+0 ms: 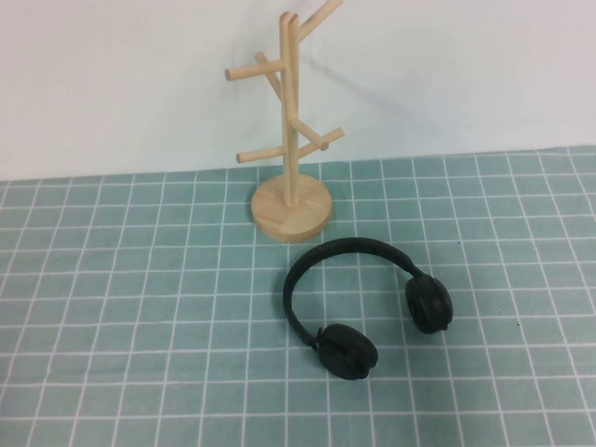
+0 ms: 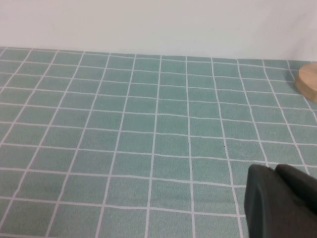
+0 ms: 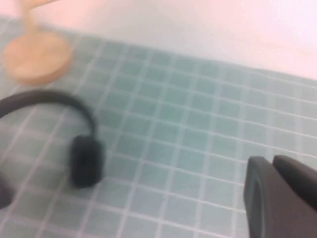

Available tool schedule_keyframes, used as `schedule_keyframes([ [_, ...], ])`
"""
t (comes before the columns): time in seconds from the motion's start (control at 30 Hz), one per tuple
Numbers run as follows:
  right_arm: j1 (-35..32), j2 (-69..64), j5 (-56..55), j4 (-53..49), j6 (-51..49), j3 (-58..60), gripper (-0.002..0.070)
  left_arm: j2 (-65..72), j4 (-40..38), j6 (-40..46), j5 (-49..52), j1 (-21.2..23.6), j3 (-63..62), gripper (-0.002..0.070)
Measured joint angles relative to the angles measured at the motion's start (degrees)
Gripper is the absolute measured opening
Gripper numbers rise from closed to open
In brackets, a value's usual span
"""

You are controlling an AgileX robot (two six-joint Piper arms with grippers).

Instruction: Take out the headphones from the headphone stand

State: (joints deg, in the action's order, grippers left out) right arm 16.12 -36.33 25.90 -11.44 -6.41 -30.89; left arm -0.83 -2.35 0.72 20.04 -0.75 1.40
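Observation:
The black headphones (image 1: 346, 244) lie flat on the green checked mat, just in front of the wooden headphone stand (image 1: 291, 140), apart from it. The stand is upright and its pegs are bare. Neither arm shows in the high view. My right gripper (image 3: 272, 159) is shut and empty, high over the mat off to the side of the headphones; one ear cup (image 3: 86, 159) and the stand's base (image 3: 37, 57) show in its view. My left gripper (image 2: 275, 168) is shut and empty over bare mat, with the edge of the stand's base (image 2: 309, 82) far off.
The green checked mat (image 1: 112, 307) covers the table up to a white wall (image 1: 112, 74) behind the stand.

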Motion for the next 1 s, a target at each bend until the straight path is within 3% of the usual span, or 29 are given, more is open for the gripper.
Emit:
schedule_keyframes([
  [0.17,-10.4,15.4,-11.9,3.4,0.0,16.2,-0.0009,0.0,0.0,0.0,0.0,0.0,0.0,-0.0004],
  [0.37,-17.1,29.2,-17.2,4.1,0.0,26.7,-0.0009,0.0,0.0,0.0,0.0,0.0,0.0,-0.0004],
  [0.5,-18.9,36.1,-17.5,4.5,0.0,31.7,-0.0009,0.0,0.0,0.0,0.0,0.0,0.0,-0.0004],
  [0.8,-20.0,36.8,-5.3,5.6,-1.0,32.4,-0.0009,0.0,0.1,0.0,0.0,0.0,0.0,-0.0004],
  [1.0,-19.5,36.8,-4.4,5.6,-1.0,32.5,-0.0009,0.0,0.1,0.0,0.0,0.0,0.0,-0.0004],
])
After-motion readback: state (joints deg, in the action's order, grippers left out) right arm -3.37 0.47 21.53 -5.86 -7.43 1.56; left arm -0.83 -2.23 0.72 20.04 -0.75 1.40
